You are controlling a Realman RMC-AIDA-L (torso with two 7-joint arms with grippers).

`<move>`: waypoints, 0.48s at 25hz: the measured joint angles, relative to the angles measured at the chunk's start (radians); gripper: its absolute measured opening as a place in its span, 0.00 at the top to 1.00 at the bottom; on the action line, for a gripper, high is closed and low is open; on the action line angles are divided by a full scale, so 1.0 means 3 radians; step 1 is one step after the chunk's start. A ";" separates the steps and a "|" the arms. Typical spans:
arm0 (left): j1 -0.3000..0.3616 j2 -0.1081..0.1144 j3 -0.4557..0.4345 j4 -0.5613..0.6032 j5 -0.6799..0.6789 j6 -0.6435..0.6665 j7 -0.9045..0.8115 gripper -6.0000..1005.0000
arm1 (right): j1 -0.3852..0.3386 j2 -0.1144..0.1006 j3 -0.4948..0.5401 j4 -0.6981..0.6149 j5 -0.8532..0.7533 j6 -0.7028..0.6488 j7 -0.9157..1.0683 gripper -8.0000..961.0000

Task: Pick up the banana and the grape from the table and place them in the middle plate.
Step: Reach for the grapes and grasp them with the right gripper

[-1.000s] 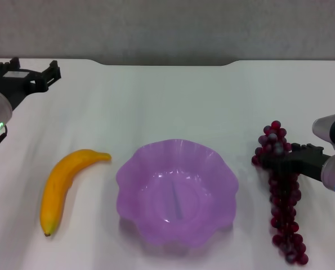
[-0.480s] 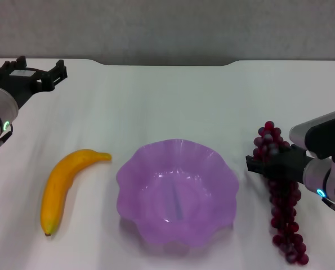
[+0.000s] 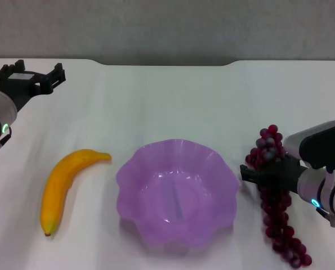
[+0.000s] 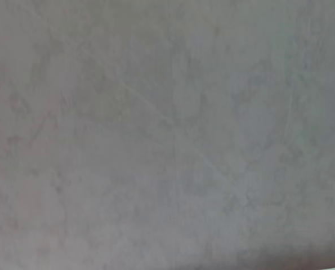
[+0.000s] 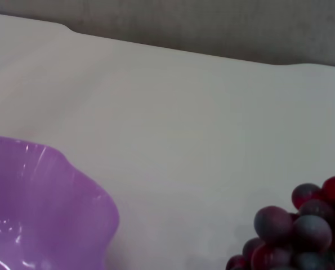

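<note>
The grape (image 3: 277, 219), a long dark red-purple bunch, lies on the white table (image 3: 173, 101) just right of the purple scalloped middle plate (image 3: 134, 163). My right gripper (image 3: 263, 174) reaches across the bunch's upper part and is shut on it. The right wrist view shows the top of the grape (image 5: 294, 236) and the plate's rim (image 5: 71, 180). The yellow-orange banana (image 3: 63, 188) lies left of the plate. My left gripper (image 3: 36, 76) hangs open and empty at the far left back, well away from the banana.
A grey wall (image 3: 167, 28) stands behind the table's rounded back edge. The left wrist view shows only a plain grey surface (image 4: 167, 135). Bare tabletop lies behind the plate.
My right gripper has moved left toward the plate, and the upper part of the grape has shifted left with it. My left gripper has shifted slightly right at the back.
</note>
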 joint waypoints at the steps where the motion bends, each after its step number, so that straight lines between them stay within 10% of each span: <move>1: 0.0001 0.0000 0.0000 0.0000 0.0000 0.0006 -0.0003 0.12 | -0.0006 0.0000 -0.0006 0.0003 0.0009 -0.0002 0.0002 0.16; 12: -0.0004 0.0002 -0.0002 0.0016 0.0002 0.0023 -0.0003 0.12 | -0.0021 -0.0003 -0.0006 0.0030 0.0029 -0.0001 0.0005 0.20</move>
